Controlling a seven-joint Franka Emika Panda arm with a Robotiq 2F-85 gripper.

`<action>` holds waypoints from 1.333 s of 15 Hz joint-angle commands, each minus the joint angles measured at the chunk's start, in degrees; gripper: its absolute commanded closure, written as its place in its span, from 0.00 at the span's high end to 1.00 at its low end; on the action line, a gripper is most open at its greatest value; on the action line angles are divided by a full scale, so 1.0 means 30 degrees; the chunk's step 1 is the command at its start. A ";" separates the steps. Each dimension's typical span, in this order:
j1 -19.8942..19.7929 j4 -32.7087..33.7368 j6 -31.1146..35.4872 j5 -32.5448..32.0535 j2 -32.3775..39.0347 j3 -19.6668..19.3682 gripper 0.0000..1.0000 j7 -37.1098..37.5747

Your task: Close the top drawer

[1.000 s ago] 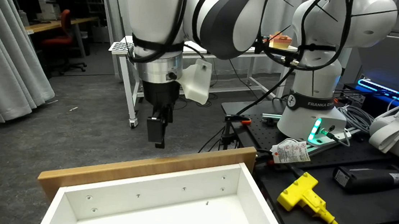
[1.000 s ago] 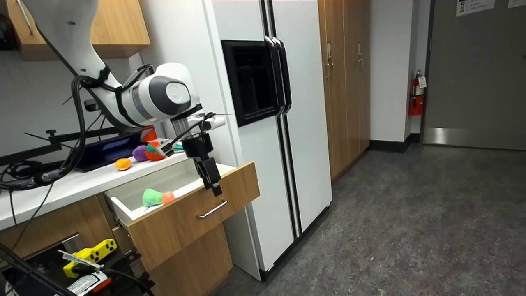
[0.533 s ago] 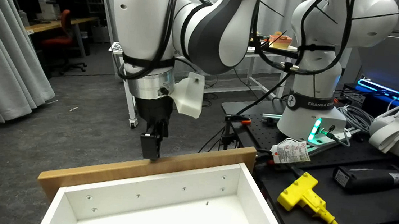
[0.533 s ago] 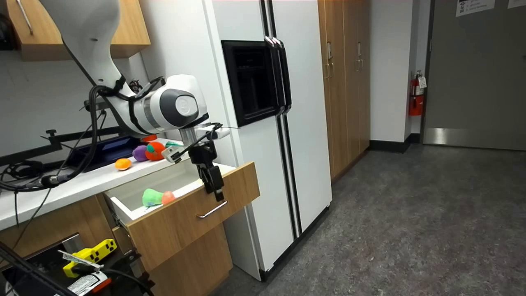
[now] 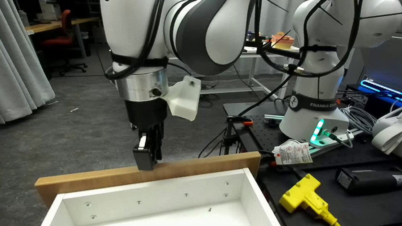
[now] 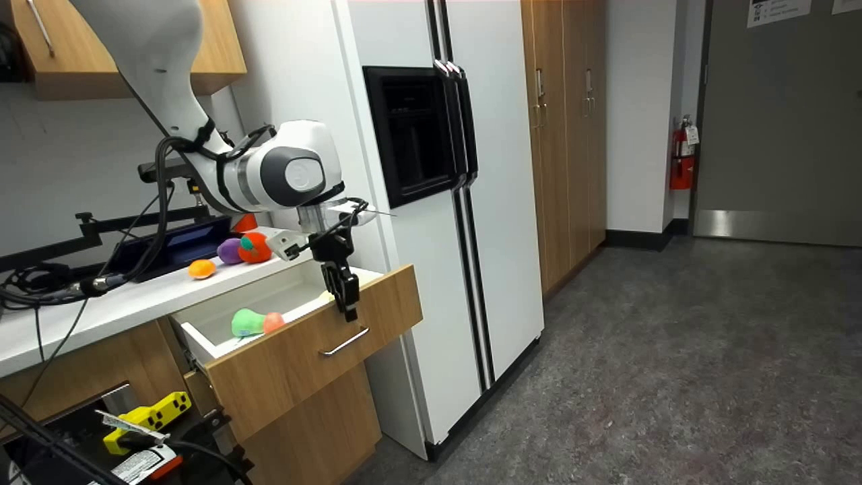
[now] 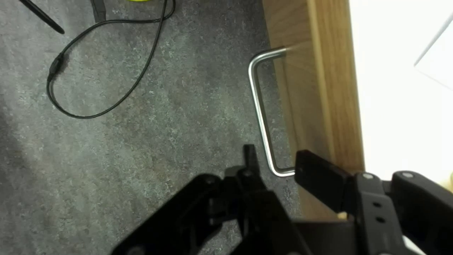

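The top drawer [image 5: 164, 200] is pulled out from its cabinet, with white inner walls and a light wooden front board [image 6: 289, 384]. On the board's outer face sits a bar handle [image 7: 261, 113], seen also as a silver handle [image 6: 345, 341] in an exterior view. My black gripper [image 5: 152, 163] points down at the board's top edge, and in an exterior view the gripper [image 6: 349, 311] stands just above the handle. In the wrist view the gripper [image 7: 274, 156] is partly open; floor and handle show through the gap. One finger [image 7: 320, 179] overlaps the board; contact is unclear.
Green [image 6: 247, 323] and orange [image 6: 273, 322] toys lie in the drawer. A white counter [image 6: 168, 296] above it carries several coloured toys. A white fridge [image 6: 498, 168] stands beside the cabinet. A yellow power splitter [image 5: 306, 195] and cables lie on the black table next to the drawer.
My gripper has come down to the front board and shifted toward the cabinet. Over the last half second the drawer has slid slightly inward.
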 commanded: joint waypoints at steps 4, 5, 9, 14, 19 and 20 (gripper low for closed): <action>-0.0544 0.0968 -0.0330 0.7326 0.1084 0.1665 0.00 -0.5701; -0.0703 0.1086 -0.0508 0.8489 0.1205 0.1963 0.00 -0.6570; -0.0954 0.1583 -0.1122 1.1820 0.1564 0.2914 0.01 -0.9094; -0.0623 0.2131 -0.1916 1.3502 0.1779 0.3697 0.01 -1.0560; -0.0072 0.2687 -0.2402 1.4332 0.2086 0.4608 0.01 -1.1212; 0.0017 0.2798 -0.2451 1.4586 0.2196 0.4812 0.01 -1.1322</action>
